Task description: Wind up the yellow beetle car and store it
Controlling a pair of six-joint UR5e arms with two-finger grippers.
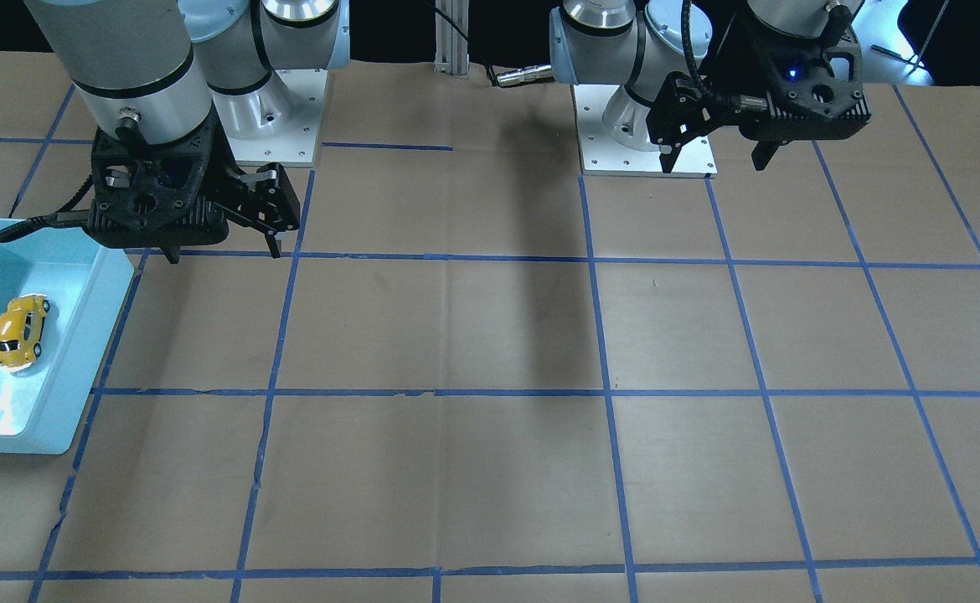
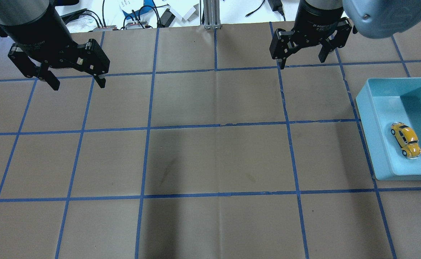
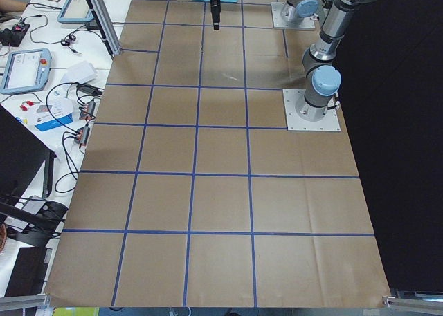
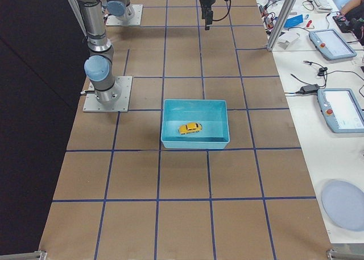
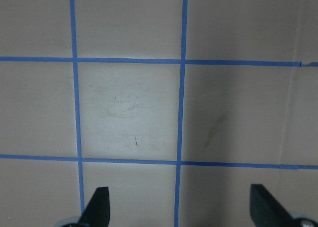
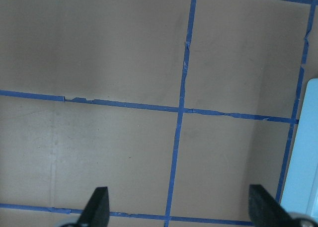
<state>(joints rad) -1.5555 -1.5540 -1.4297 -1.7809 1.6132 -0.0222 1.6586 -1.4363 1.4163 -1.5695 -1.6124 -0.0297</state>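
Note:
The yellow beetle car [image 2: 406, 139] [image 1: 21, 329] [image 4: 190, 128] lies on its wheels inside a light blue bin [image 2: 370, 133] [image 1: 79, 352] [image 4: 195, 107] on the robot's right side of the table. My right gripper [image 2: 301, 62] [image 1: 224, 251] [image 6: 181, 207] hangs open and empty above the paper, close beside the bin. The bin's edge [image 6: 305, 152] shows at the right of the right wrist view. My left gripper [image 2: 78, 85] [image 1: 714, 161] [image 5: 181, 207] is open and empty over bare paper on the far side of the table from the car.
Brown paper with a blue tape grid covers the table. The two arm bases [image 1: 276, 126] [image 1: 645, 126] stand on white plates at the robot's edge. Side benches hold tablets [image 4: 340, 109], cables and a grey disc [image 4: 344, 206].

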